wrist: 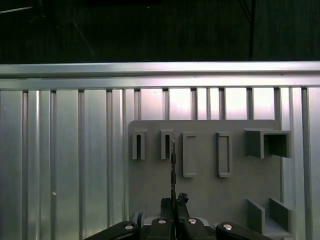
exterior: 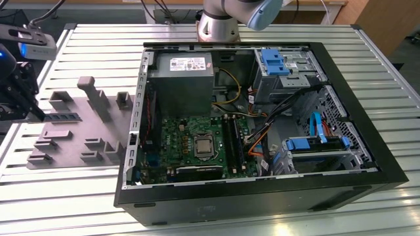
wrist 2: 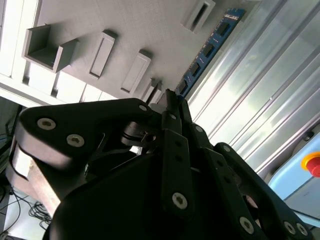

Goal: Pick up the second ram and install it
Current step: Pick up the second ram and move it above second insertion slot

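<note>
Gripper (wrist 2: 172, 100) fingers are pinched shut on one end of the ram (wrist 2: 209, 47), which juts out ahead of them along the gray tray (wrist 2: 100, 15). I cannot tell whether the ram touches the tray. The second wrist view gives its blue face and dark chips, and a red button (wrist 2: 312, 162) off past the table slats. In the first wrist view the gripper (wrist: 173, 201) holds the ram (wrist: 173, 160) edge-on, a thin line between the second and third holders of the tray (wrist: 205, 195). Six holders count there: two narrow slots, two wider frames, two open boxes.

Seen from the exterior view, gripper (exterior: 38, 114), ram (exterior: 64, 117) and tray (exterior: 72, 132) sit at the exterior view's left on the table (exterior: 78, 196), the tray close against the open case (exterior: 262, 196) at its right. That case holds one motherboard (exterior: 177, 142) near, one power supply (exterior: 180, 83) far, two blue clips (exterior: 307, 144) (exterior: 274, 61) and loose cables (exterior: 259, 142) between.
</note>
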Motion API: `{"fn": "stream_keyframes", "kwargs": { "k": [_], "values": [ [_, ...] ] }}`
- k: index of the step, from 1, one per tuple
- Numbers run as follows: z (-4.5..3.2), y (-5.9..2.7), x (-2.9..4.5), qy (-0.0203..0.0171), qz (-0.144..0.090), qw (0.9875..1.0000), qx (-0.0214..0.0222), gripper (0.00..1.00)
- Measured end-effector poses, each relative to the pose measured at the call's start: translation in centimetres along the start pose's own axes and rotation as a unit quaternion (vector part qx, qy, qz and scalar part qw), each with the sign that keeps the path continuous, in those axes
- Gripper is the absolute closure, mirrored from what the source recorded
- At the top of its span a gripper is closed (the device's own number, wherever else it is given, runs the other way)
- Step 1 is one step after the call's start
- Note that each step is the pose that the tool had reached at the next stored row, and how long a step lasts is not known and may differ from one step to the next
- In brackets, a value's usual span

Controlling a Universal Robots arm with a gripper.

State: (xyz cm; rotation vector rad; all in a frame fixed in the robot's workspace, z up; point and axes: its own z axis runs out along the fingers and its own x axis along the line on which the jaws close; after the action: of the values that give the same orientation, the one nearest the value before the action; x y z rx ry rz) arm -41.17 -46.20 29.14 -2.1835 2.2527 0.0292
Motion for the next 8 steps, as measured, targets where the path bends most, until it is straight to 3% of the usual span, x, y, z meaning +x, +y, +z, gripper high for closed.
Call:
{"fn": "stream_keyframes", "kwargs": {
  "k": [8],
  "values": [
    [-0.78,0.01,-0.02,-0.0001,0.0,1.0,0.0001,0.86]
  ]
}}
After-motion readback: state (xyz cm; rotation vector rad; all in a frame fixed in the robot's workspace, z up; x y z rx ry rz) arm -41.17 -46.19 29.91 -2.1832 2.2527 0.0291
